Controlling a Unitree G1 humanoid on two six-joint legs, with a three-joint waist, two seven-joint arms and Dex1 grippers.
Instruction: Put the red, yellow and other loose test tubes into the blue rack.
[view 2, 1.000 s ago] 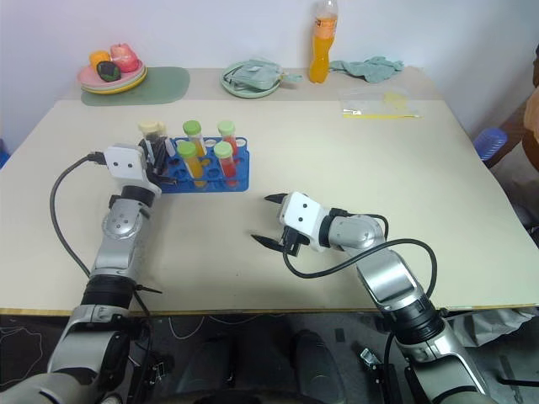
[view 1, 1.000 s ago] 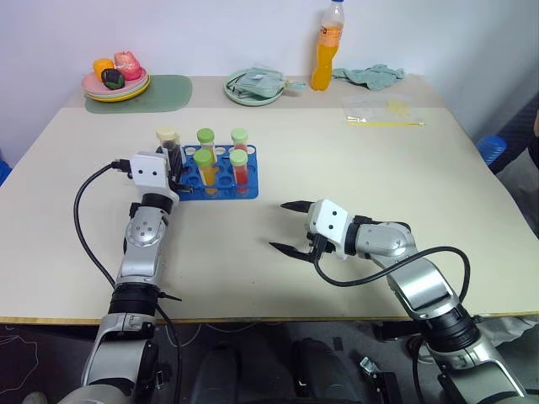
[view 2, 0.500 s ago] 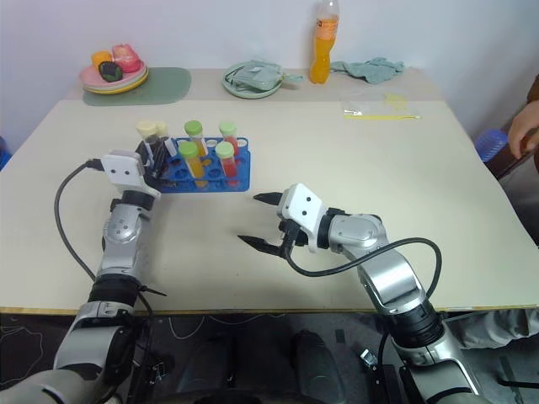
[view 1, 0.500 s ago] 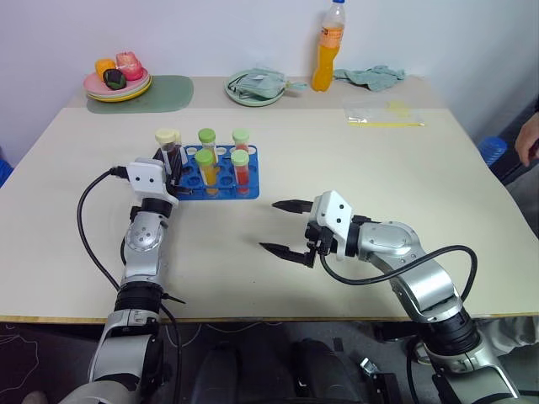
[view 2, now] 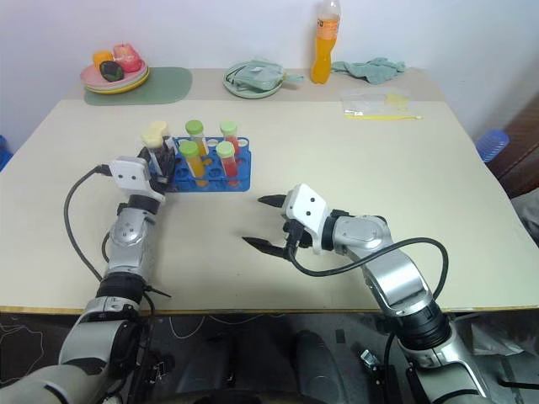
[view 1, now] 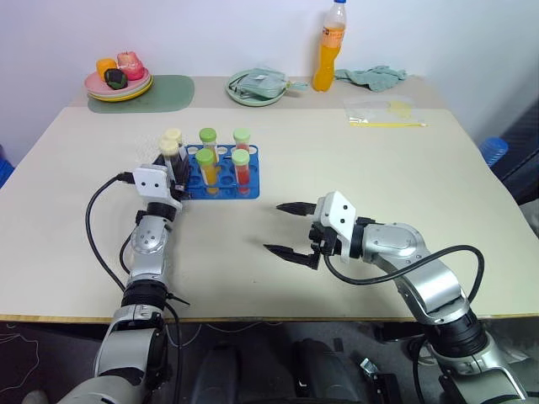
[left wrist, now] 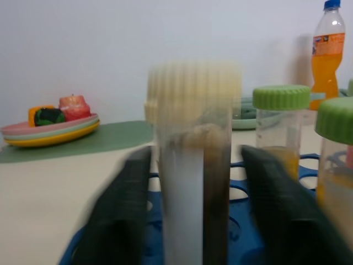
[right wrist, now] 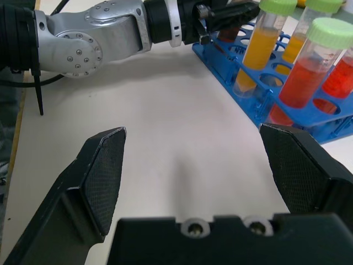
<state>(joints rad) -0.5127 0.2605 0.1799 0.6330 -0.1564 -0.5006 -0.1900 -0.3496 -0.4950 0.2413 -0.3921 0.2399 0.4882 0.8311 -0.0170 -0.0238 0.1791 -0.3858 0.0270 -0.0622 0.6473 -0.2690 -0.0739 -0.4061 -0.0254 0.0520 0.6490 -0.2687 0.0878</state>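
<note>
Left wrist view: brown tube (left wrist: 194, 182) between parted jaws

My left pincer (left wrist: 193, 221) has its fingers spread apart; my right pincer (view 1: 286, 229) is wide open, pointing to 9 o'clock.

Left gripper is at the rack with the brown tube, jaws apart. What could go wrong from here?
The dark brown tube stands between the left gripper's fingers, upright at the blue rack's end; pulling back carelessly might tip it. Green-capped tubes stand close by and could be bumped.
</note>
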